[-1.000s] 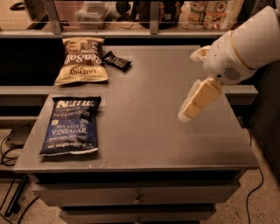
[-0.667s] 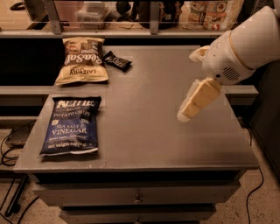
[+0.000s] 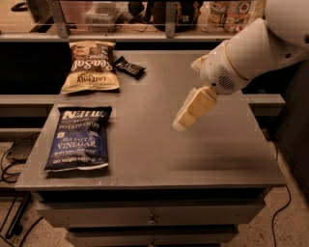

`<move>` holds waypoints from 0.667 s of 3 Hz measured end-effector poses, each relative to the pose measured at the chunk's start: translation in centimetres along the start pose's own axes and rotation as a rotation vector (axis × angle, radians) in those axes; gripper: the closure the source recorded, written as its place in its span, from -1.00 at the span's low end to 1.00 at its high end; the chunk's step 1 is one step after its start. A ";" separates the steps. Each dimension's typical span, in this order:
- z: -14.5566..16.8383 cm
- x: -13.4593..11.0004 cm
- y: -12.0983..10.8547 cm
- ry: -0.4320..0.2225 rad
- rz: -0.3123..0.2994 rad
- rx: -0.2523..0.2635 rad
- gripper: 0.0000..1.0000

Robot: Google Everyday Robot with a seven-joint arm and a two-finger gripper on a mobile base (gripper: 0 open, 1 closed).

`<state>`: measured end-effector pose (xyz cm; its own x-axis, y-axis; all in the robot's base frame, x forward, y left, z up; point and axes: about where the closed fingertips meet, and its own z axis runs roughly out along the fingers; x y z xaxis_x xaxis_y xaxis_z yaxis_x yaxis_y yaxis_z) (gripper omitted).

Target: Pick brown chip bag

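The brown chip bag (image 3: 90, 66) lies flat at the far left of the grey table (image 3: 159, 154), dark brown half toward the back, tan half with upside-down print toward me. My gripper (image 3: 182, 121) hangs over the right middle of the table, well to the right of the bag and not touching it. It holds nothing. The white arm reaches in from the upper right.
A blue Kettle sea salt & vinegar bag (image 3: 79, 138) lies at the front left. A small black snack packet (image 3: 129, 67) lies just right of the brown bag. A shelf with jars and containers (image 3: 227, 12) runs behind the table. Drawers sit below the tabletop.
The gripper has shifted slightly left and down over the table. The bags and the packet have not moved.
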<state>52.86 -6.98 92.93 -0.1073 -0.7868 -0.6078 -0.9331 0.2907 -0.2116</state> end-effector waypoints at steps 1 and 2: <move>3.8 -2.8 -1.1 -0.058 -0.007 -0.018 -1.00; 7.5 -5.3 -2.2 -0.116 -0.005 -0.039 -1.00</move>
<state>58.05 0.62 90.88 -0.0643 -0.7192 -0.6919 -0.9465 0.2636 -0.1860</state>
